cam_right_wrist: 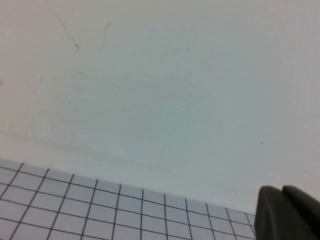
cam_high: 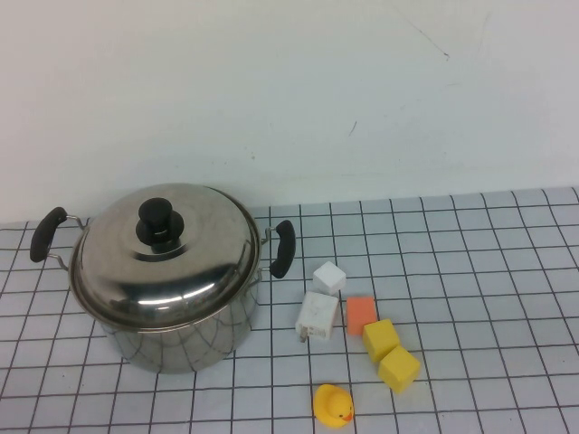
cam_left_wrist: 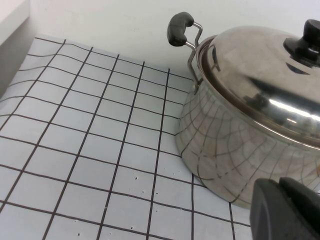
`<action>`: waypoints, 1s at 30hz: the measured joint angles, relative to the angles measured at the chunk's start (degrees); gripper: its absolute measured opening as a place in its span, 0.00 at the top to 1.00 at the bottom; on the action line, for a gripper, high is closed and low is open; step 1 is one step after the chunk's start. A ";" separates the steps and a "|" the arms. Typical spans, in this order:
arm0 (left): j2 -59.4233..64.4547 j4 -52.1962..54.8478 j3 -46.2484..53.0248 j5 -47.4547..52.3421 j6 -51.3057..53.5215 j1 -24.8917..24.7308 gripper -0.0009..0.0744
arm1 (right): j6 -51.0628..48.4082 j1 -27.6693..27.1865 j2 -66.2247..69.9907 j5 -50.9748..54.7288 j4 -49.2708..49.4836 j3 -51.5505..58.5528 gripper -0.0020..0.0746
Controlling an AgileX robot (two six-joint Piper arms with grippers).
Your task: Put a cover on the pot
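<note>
The shiny steel pot (cam_high: pixel 172 339) stands at the left of the table, with black side handles (cam_high: pixel 283 249). The domed steel lid (cam_high: pixel 194 262) with a black knob (cam_high: pixel 160 222) sits on top of it. In the left wrist view the pot (cam_left_wrist: pixel 235 145) and lid (cam_left_wrist: pixel 260 85) fill the right side. My left gripper (cam_left_wrist: pixel 280 210) is shut and empty, held well above the table, short of the pot. My right gripper (cam_right_wrist: pixel 282 212) is shut and empty, facing the white wall. Neither gripper shows in the high view.
To the right of the pot lie two white blocks (cam_high: pixel 318 314), an orange block (cam_high: pixel 361 314), two yellow blocks (cam_high: pixel 389 354) and a yellow rubber duck (cam_high: pixel 333 406). A white wall (cam_high: pixel 289 90) backs the gridded table (cam_high: pixel 470 271).
</note>
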 joint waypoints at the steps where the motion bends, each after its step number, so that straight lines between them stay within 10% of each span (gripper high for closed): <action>1: 0.00 0.00 0.00 0.00 0.00 0.00 0.99 | -4.54 -1.90 -1.11 -0.73 3.40 0.00 0.98; 13: 0.00 0.00 0.00 0.00 -0.23 0.00 0.99 | -73.02 -22.61 -6.44 2.31 75.27 0.00 0.98; 30: 0.00 0.00 0.00 0.00 -0.23 0.00 0.99 | -67.14 -22.66 -6.44 0.22 82.08 7.36 0.98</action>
